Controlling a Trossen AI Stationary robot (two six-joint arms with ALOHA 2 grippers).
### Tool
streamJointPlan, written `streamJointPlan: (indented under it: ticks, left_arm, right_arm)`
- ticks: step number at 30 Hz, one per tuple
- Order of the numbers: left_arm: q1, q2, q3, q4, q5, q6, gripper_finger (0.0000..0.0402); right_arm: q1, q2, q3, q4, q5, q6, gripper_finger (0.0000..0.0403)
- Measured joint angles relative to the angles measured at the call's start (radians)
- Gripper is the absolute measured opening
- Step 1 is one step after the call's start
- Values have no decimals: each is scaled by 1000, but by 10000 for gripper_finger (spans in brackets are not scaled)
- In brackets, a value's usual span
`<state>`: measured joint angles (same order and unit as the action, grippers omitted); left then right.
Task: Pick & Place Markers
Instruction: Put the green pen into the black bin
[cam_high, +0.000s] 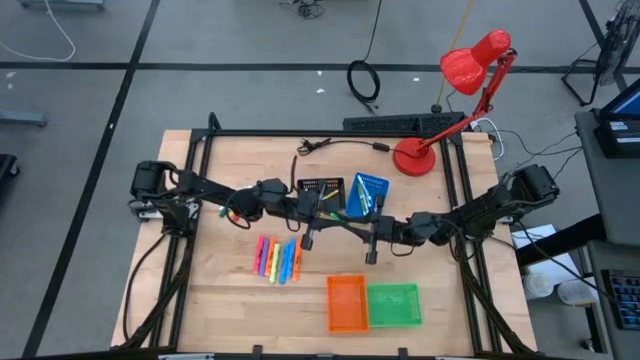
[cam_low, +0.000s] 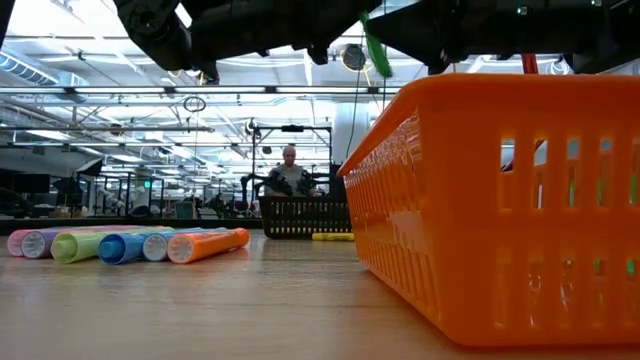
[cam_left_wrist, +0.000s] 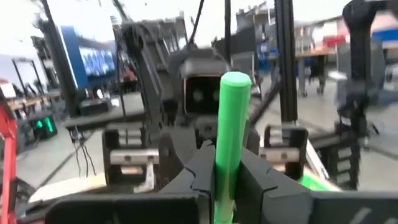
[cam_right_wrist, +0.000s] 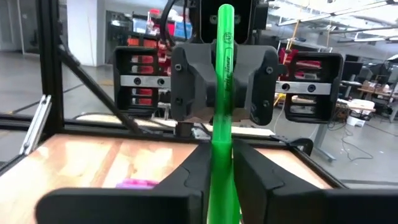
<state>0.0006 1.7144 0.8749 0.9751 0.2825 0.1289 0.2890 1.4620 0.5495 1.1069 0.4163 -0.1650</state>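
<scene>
The wooden table (cam_high: 230, 300) is holding everything. Two dark arms are reaching in from the two sides and meeting over the middle of it.

The red lamp (cam_high: 470, 90) is standing at the far right corner of the table. The orange tray (cam_high: 347, 302) and the green tray (cam_high: 393, 305) are sitting side by side, touching, at the near edge. In the low view the orange tray (cam_low: 500, 200) is filling the right side. The black tray (cam_high: 320, 192) and the blue tray (cam_high: 370, 193) are sitting next to each other farther back, and the blue one is holding some markers.

The left gripper (cam_high: 318, 237) and the right gripper (cam_high: 368, 236) are facing each other up in the air, above the middle of the table. They are both pinching the same green marker (cam_right_wrist: 222, 93). In the left wrist view the left gripper (cam_left_wrist: 227, 186) is squeezing the green marker (cam_left_wrist: 230, 130) tight between its two fingers, and the marker is sticking out toward the other arm. In the right wrist view the right gripper (cam_right_wrist: 221, 171) is squeezing it too.

A bunch of loose markers (cam_high: 277, 258) is lying in a row on the wood, to the left of the orange tray. From down low these markers (cam_low: 130, 244) are looking pink, green, blue and orange. One yellow marker (cam_low: 333, 237) is lying alone by the black tray.

A person (cam_low: 290, 172) is sitting far away behind the table.
</scene>
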Motion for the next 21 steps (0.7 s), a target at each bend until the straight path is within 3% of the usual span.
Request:
streamJointPlan:
  ticks: [4,11,14,16,21]
  left_arm:
    - [3,-70,-2,-147,-48,71,31]
    - [22,-251,-2,-641,-221,213,31]
    - [39,-269,-1,-815,-306,251,31]
    - [58,-258,-3,-859,-338,260,31]
    - [114,-141,-2,-794,-360,305,31]
  right_arm:
    - [1,-1,0,-28,2,0,80]
    - [1,-1,0,-50,3,33,112]
    - [1,-1,0,-49,4,33,117]
    - [-2,-1,0,-50,4,33,118]
    - [-15,-1,0,-52,3,52,114]
